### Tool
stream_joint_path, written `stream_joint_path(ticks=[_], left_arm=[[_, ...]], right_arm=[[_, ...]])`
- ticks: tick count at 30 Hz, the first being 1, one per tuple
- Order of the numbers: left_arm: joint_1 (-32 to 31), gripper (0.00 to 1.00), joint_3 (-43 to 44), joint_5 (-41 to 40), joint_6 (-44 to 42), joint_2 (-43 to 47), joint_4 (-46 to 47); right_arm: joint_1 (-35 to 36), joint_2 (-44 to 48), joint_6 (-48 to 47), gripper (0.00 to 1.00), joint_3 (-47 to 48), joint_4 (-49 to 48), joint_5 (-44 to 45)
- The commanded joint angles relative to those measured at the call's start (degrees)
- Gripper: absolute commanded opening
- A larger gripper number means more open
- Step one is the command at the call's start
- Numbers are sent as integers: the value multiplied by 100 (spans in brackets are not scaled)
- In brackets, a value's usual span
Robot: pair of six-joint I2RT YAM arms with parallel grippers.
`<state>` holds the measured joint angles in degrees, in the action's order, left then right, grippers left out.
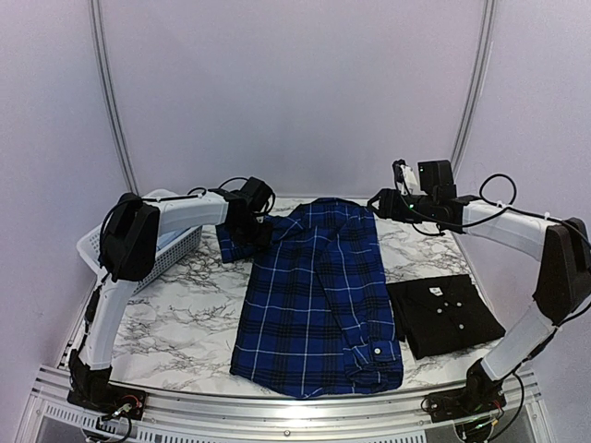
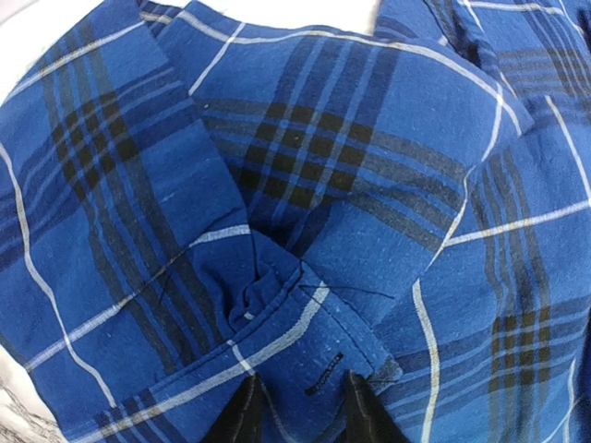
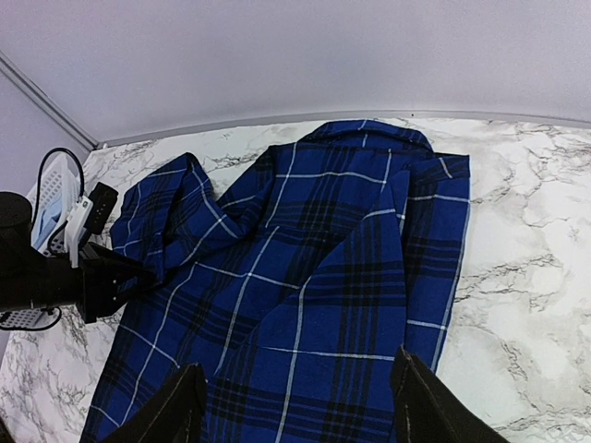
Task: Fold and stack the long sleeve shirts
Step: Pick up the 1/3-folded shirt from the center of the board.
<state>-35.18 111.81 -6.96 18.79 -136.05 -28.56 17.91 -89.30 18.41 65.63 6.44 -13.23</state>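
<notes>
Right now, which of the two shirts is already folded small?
The plain black buttoned cloth shirt, a compact rectangle; the blue plaid cloth shirt lies spread long.

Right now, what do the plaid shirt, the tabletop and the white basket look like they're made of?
Plaid shirt: woven cloth, likely cotton, matte; fine weave and soft creases show.
Tabletop: marble-look, white with grey veins, smooth; stone or laminate, can't tell.
White basket: seemingly rigid plastic, moulded lattice wall.

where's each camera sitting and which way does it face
Top: above and behind the arms, looking down on the table, plaid shirt and black shirt; both arms show.
Left wrist: close over the plaid shirt; own fingertips at the bottom.
Right wrist: raised, facing across the shirt toward the left gripper; own fingers below.
Shared: all show the plaid shirt.
</notes>
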Motion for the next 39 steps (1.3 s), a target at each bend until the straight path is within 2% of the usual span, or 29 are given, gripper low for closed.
stream_joint_path(ticks=[1, 5, 12, 22, 31, 36, 39], left_arm=[[20, 27, 201, -162, -57, -93, -83], [30, 15, 205, -230, -130, -31, -88], [59, 0, 186, -316, -356, 215, -90], [138, 0, -98, -427, -949, 1231, -120], [117, 0, -381, 1113, -815, 2015, -267], [117, 0, -256, 1279, -650, 2368, -308], [110, 0, -149, 1737, -427, 2449, -351]], right_arm=[[59, 131, 14, 64, 62, -72, -26], [57, 115, 4, 64, 111, -49, -30], [63, 88, 4, 64, 143, -39, -47], [104, 21, -9, 64, 187, -31, -74], [538, -35, -190, 65, 281, 6, 5], [942, -29, -257, 66, 306, -89, 88], [1049, 20, -89, 66, 214, -320, -33]])
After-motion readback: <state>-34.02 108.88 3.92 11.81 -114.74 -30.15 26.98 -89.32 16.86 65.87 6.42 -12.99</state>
